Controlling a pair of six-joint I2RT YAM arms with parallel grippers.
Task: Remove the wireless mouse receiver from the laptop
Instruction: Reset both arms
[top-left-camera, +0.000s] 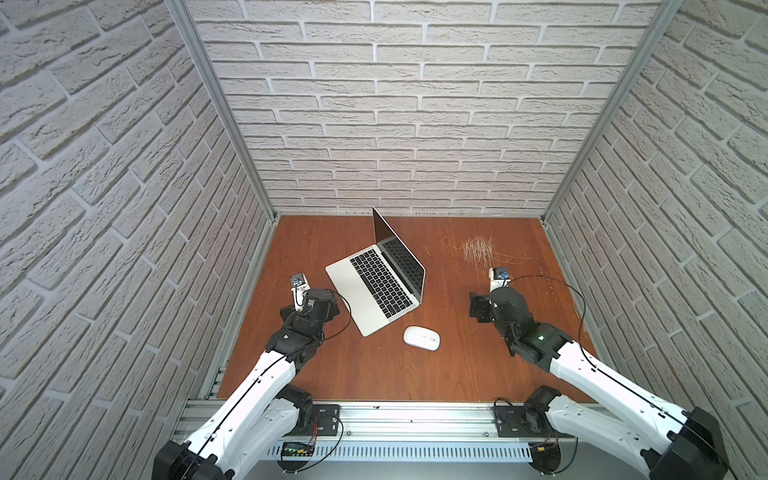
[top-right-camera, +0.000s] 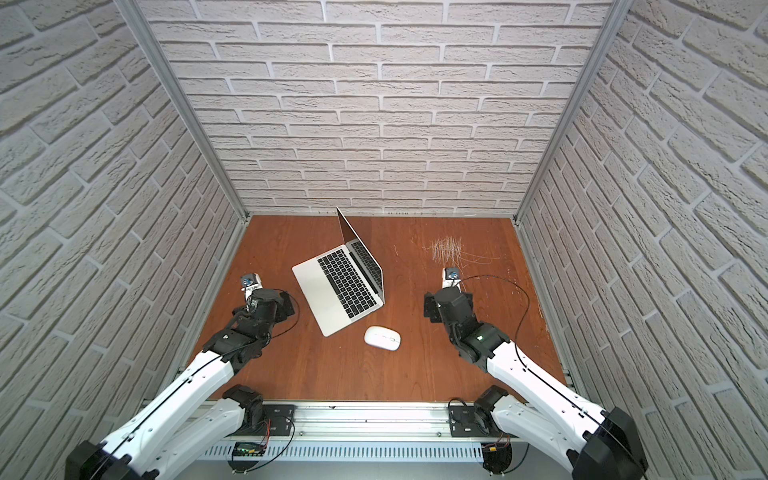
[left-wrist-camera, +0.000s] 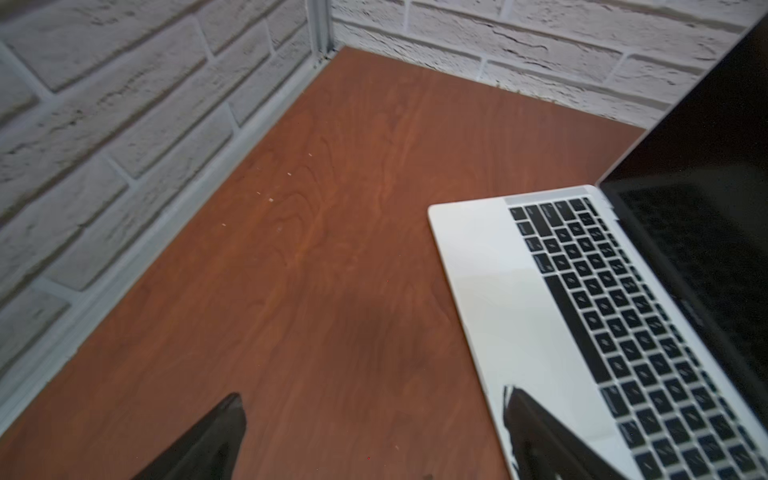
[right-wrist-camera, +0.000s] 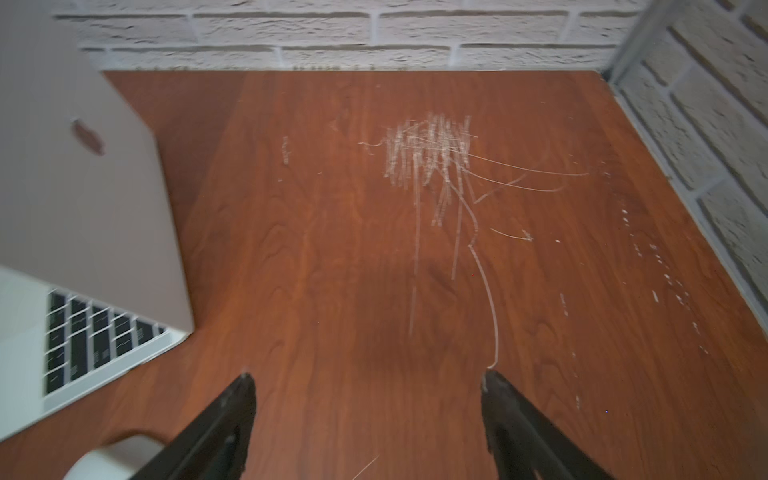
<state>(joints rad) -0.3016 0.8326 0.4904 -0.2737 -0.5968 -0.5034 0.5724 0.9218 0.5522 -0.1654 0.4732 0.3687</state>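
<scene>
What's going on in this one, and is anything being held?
Nothing is held right now. An open silver laptop sits angled on the wooden table, with a white mouse lying apart from it. The left fingers are spread wide close to the laptop's palm-rest side. The right fingers are spread over bare, scratched wood on its lid side. Both are empty. The receiver cannot be made out in any view, so whether it is plugged in is unclear.

No legible text

On the laptop (left-wrist-camera: 498, 291) the key legends are blurred; the faint mark on the white mouse (top-left-camera: 422, 337) cannot be read.
</scene>
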